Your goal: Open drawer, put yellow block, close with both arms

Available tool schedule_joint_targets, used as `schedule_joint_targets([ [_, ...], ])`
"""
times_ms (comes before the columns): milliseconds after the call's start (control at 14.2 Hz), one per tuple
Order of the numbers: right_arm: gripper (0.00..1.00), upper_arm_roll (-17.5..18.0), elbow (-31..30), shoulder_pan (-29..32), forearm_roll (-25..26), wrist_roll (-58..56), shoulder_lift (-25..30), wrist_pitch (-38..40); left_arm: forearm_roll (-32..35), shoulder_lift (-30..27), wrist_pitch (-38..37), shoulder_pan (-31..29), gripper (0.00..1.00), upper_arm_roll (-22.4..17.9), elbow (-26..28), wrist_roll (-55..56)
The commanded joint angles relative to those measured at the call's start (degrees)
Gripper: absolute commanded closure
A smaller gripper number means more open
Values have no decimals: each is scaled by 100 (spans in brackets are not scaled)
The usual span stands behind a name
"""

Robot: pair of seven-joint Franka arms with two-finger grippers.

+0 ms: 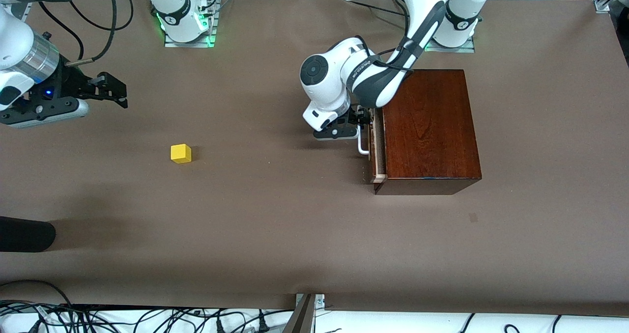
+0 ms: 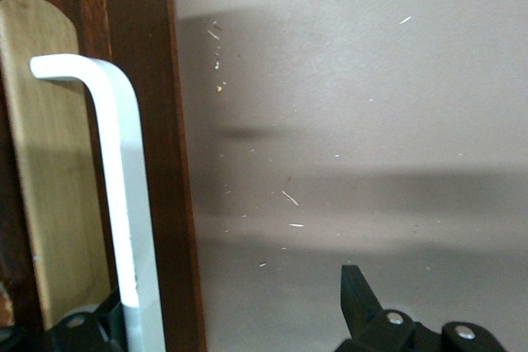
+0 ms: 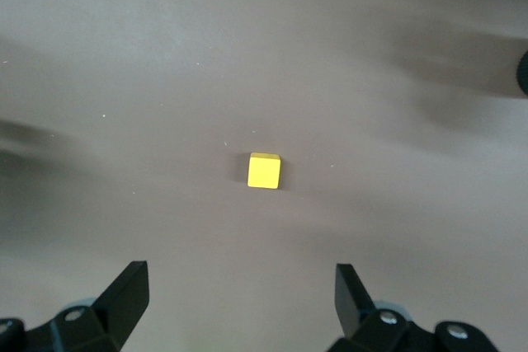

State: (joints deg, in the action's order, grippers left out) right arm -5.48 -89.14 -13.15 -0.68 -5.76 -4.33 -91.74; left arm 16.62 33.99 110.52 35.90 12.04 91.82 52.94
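Lettering ran along the grey forearm of the left arm, too small to read, and no other writing showed. With the mahogany box (image 1: 430,129) as landmark: it stood on the brown table (image 1: 275,235) toward the left arm's end, and the drawer (image 1: 376,149) stood pulled out only a sliver from the box face that looked toward the right arm's end, a strip of pale wood showing at its edge. The white bar handle (image 1: 363,144) stood just off the drawer front. The left tool (image 1: 360,118) sat at that handle with its fingers spread wide; in the left wrist view one finger (image 2: 363,302) stood clear of the handle (image 2: 124,204) over bare table, while the other was mostly hidden by the bar, so whether either touched it could not be made out, and nothing was clamped. The arm's own wrist covered most of the tool in the front view. The yellow block (image 1: 181,153) lay on the table well apart from the box, toward the right arm's end. The right tool (image 1: 110,93) hung over the table near that end, fully open and empty, the block (image 3: 264,171) lying below and between its fingertips. The right arm's upper part was cut off by the frame edge.
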Motion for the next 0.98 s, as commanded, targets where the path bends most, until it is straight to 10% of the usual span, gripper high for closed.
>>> schedule_joint_targets([
  [0,0,-15,90,15,-125,-57,-41,69,60,125,22,101,0,-9,-330,85],
  [913,0,3,-787,-21,-116,-48,-692,-553,-168,547,391,286,0,-9,-867,375],
])
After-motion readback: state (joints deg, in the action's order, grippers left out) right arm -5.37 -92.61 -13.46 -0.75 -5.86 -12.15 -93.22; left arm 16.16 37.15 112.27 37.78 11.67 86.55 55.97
